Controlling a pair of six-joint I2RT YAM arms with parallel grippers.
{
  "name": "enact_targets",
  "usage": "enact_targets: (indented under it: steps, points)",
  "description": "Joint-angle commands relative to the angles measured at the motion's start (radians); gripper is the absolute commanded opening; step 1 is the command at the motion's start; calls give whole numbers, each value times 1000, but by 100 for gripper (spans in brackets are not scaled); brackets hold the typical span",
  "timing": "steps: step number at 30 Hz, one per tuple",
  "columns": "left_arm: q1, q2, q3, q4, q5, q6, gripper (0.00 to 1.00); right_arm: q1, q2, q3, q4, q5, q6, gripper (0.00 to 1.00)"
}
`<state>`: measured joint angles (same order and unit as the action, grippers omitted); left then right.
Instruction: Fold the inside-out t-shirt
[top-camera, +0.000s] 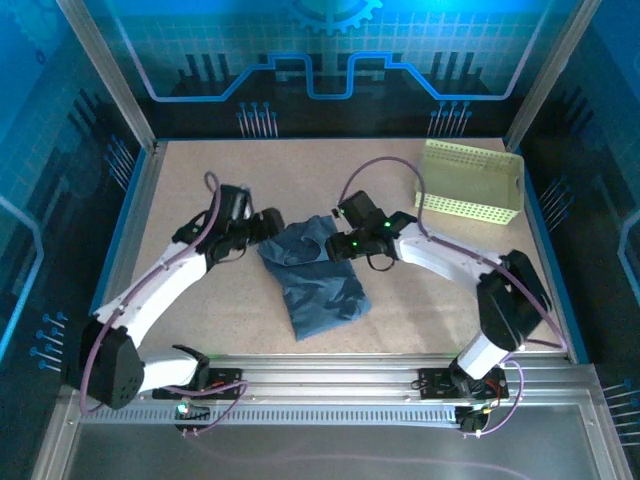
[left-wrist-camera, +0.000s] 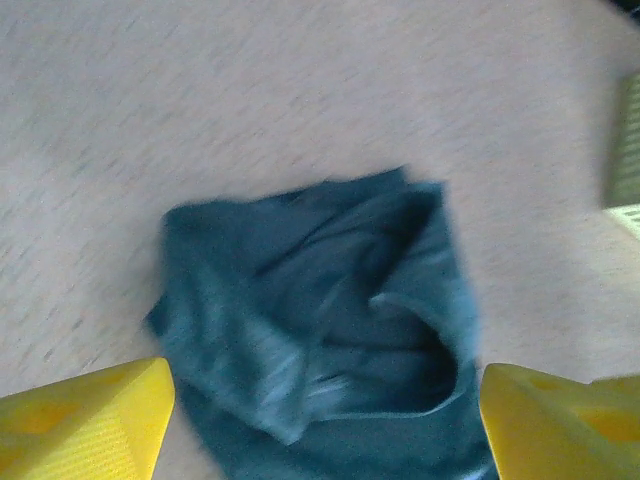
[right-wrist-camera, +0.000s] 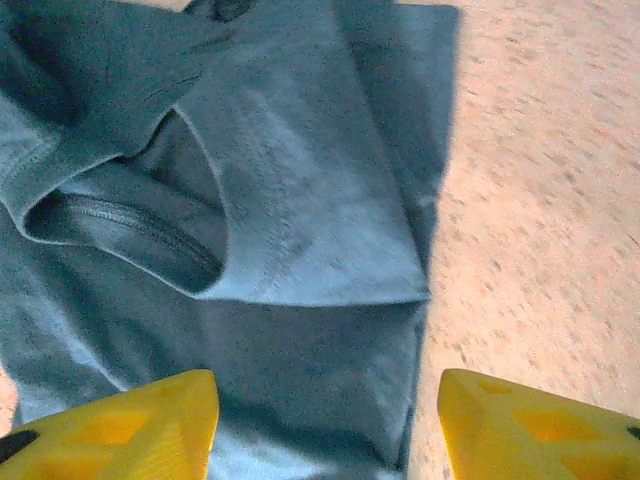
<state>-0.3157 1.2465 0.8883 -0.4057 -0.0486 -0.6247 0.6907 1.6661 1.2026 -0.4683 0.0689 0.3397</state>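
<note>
Slate-blue short-sleeved t-shirt of wrinkled fabric (top-camera: 318, 280) lies crumpled, partly folded, at the middle of the beige speckled table (top-camera: 430, 290). Your left gripper (left-wrist-camera: 320, 430) and right gripper (right-wrist-camera: 325, 420) flank its far end, jaws released, holding nothing.

No text, label, brand or number can be read anywhere; the one sign is a pale gear outline (top-camera: 335, 10) on the blue back panel (top-camera: 200, 45) beyond the counter's (top-camera: 430, 300) far edge; the inside-out t-shirt (top-camera: 318, 285) shows plain, unmarked fabric.
</note>
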Motion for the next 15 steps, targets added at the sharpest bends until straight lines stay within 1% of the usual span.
enact_targets:
  steps: [1,3,6,11,13,14,15]
  points:
    - [60,16,-128,47,26,-44,81,-5,85,83,37,-56,-167,63]
    - [76,36,-179,138,78,-26,80,-6,141,135,36,-62,-181,64]
    - [75,89,-183,225,135,0,78,-6,227,222,8,-37,-190,64]
    - [74,152,-158,280,142,24,74,-6,339,331,-28,3,-216,64]
    - [72,192,-132,274,141,29,71,-5,373,369,-45,12,-222,62]
    - [72,215,-119,269,135,29,69,-6,384,384,-51,20,-219,60]
    - [72,239,-102,260,126,31,64,-10,395,401,-61,36,-210,55]
